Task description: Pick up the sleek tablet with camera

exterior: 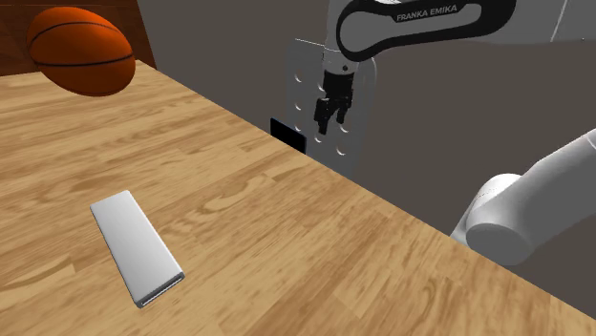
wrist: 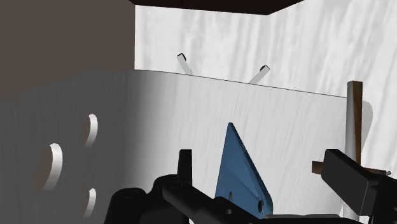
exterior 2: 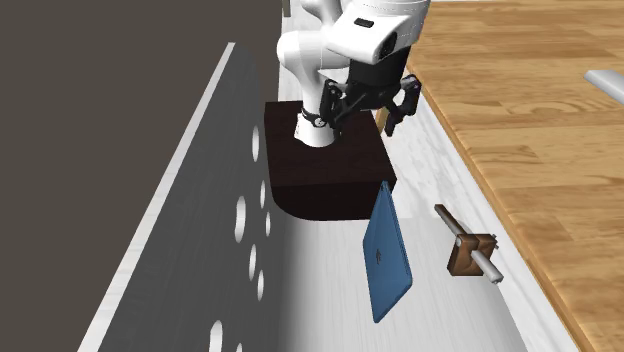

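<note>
The tablet (exterior 2: 387,255) is a thin blue slab standing tilted on one edge on the pale floor, between a grey perforated panel (exterior 2: 200,240) and the wooden table (exterior 2: 520,110). My black gripper (exterior 2: 368,108) hangs above it, beside the dark stand box (exterior 2: 325,170), with its fingers spread wide apart and nothing between them. Looking along the hand, the tablet (wrist: 238,168) points up into the gap of the gripper (wrist: 261,164), clear of both fingers. In the shoulder view the gripper (exterior: 330,115) hangs beyond the table's far edge, in front of the panel (exterior: 310,81).
A flat silver device (exterior: 137,246) lies on the table (exterior: 287,239), and an orange basketball (exterior: 81,50) sits at its far left corner. On the floor beside the tablet lies a small wooden block with a metal rod (exterior 2: 472,252).
</note>
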